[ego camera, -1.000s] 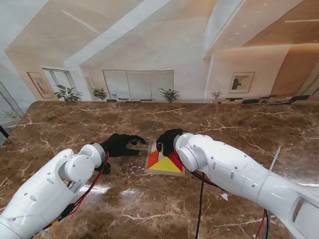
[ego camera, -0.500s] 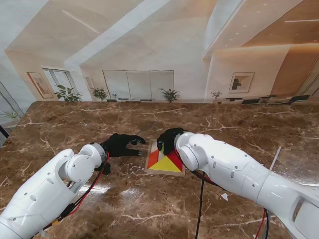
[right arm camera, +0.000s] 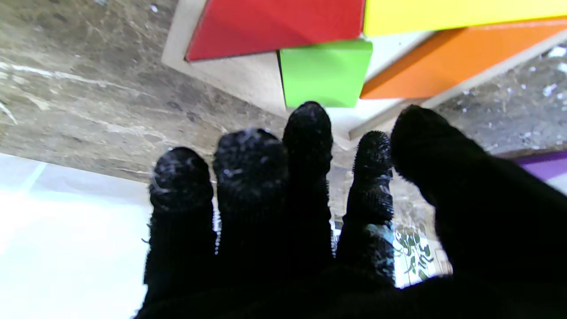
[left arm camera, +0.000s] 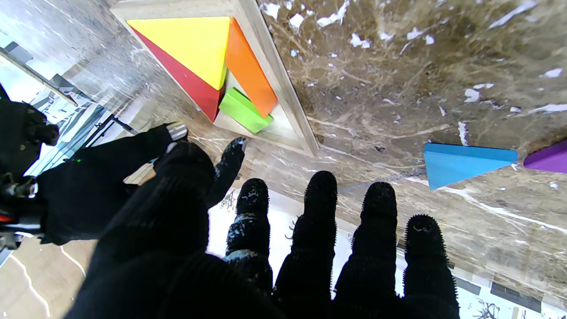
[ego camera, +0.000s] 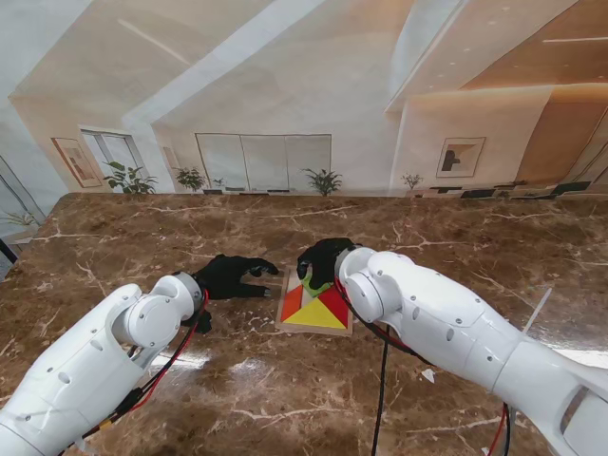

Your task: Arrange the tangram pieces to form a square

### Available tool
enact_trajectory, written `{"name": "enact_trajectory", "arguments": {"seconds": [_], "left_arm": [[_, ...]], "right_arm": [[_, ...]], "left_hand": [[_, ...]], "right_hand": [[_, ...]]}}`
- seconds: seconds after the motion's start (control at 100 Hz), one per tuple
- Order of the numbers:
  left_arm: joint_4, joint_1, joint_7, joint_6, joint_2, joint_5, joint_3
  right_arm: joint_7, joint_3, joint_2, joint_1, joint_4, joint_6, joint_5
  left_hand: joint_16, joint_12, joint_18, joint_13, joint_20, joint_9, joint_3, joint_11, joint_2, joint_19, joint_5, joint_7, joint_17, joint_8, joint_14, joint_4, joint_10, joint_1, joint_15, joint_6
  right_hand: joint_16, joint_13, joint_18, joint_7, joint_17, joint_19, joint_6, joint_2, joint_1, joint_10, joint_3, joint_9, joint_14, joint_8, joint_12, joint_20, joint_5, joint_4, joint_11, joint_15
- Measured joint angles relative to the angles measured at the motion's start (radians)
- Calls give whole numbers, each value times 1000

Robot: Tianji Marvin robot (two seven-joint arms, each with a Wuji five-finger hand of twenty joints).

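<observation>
1. The right hand, fingers loosely spread and holding nothing, hovers over the green square in the wooden tray, probably to nudge it flush.
2. The left hand rests open beside the tray, out of the way.

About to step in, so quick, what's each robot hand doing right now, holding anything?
Left robot hand: open, fingers spread, holding nothing.
Right robot hand: open, one fingertip at the green piece, not gripping it.

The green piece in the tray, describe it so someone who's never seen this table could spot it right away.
Find the pale wooden tray between the two black hands on the marble table. The green piece sits at its far side, just by the right hand: a small green square, while its red, yellow and orange neighbours are larger.
</observation>
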Motion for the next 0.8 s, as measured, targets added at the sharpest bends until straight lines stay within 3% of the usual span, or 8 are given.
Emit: {"name": "enact_trajectory", "arguments": {"seconds": [0.23,0.38,0.68,0.8], "left_arm": [[0,0,7,0,0,4,0],[1,0,10,-2,-1,7,0],[0,-3,7,-3,0,14,5],[-4,-4,3,-4,0,18,5]], "right_arm": [[-6,102,10,-55,-82,-16,-18],[-7,178,15,-106,-154,-18,-24],[-27,299,21,-210,-279,-32,-36],[-18,339,26,-245,-329,-40,-39]], "left_hand": [[0,0,0,0,0,0,0,0,0,0,0,0,0,0,0,0,0,0,0,0],[0,0,0,0,0,0,0,0,0,0,0,0,0,0,0,0,0,0,0,0],[0,0,0,0,0,0,0,0,0,0,0,0,0,0,0,0,0,0,0,0],[0,0,0,0,0,0,0,0,0,0,0,0,0,0,0,0,0,0,0,0]], "right_hand": [[0,-4,0,23,-2,0,9,-6,-10,0,-17,-10,0,1,-10,0,41,1,-2,0],[0,-19,2,47,-13,0,21,-51,-10,2,-25,-21,0,5,-27,0,100,1,-21,-3],[-7,-55,4,195,-37,-28,31,-176,-10,-3,-31,-69,-7,144,-64,0,170,0,-36,-59],[-8,-71,5,250,-38,-33,31,-192,-10,-4,-31,-80,-9,180,-66,-1,170,-28,-36,-65]]}}
